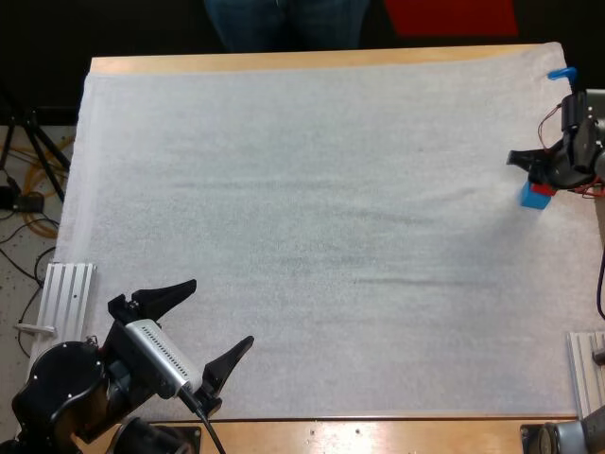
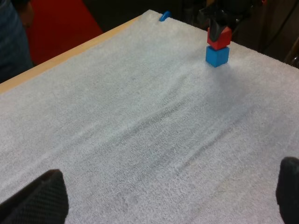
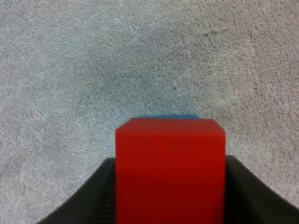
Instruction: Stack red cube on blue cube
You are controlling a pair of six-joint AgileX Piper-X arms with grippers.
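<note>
The red cube (image 3: 170, 170) sits on top of the blue cube (image 1: 535, 197) at the mat's far right side. My right gripper (image 1: 541, 177) is shut on the red cube (image 2: 219, 37), its black fingers (image 3: 254, 189) pressing both sides. Only a thin sliver of the blue cube (image 3: 170, 116) peeks out past the red one in the right wrist view; the blue cube (image 2: 217, 55) rests on the mat. My left gripper (image 1: 213, 322) stands open near the mat's front left, far from both cubes, nothing between its fingers (image 2: 37, 198).
The white mat (image 1: 312, 218) covers most of the wooden table. Metal rails lie at the front left (image 1: 68, 298) and front right (image 1: 586, 364). A person's legs (image 1: 284, 21) stand beyond the far edge.
</note>
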